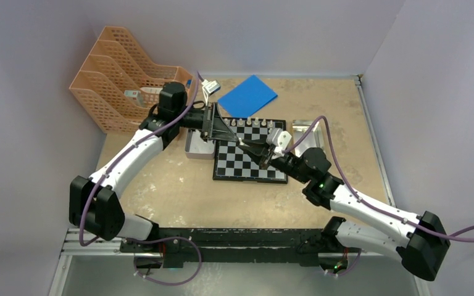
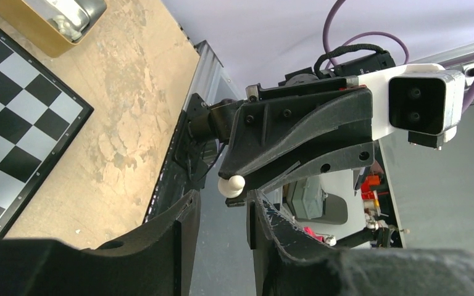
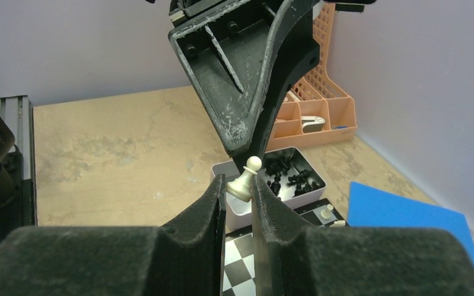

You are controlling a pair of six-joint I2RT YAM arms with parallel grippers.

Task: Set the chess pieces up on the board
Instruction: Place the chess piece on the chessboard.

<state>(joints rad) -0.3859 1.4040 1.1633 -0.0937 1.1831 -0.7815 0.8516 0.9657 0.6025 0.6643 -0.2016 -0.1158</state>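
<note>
Right tool [image 3: 239, 192]: pinching white pawn [image 3: 242, 185] low | left tool [image 2: 222, 206]: narrowly parted at pawn's head | next: centre head between left jaws, close firmly, only then loosen right.

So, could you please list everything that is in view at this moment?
board: one, black-and-white checks, table centre.
white pieces: several, cream, lined along the board's far edge.
white pawn: one, cream, held above the board.
black pieces: many, black, inside the tin.
tin: one, pale, beside the board's left edge.
metal tray: one, silver, by the board's far right corner.
blue sheet: one, blue, behind the board.
file rack: one, orange, far left corner.
table: one, tan.
left gripper: one, black, open, tips at the pawn's head.
right gripper: one, black, shut on the white pawn.
</note>
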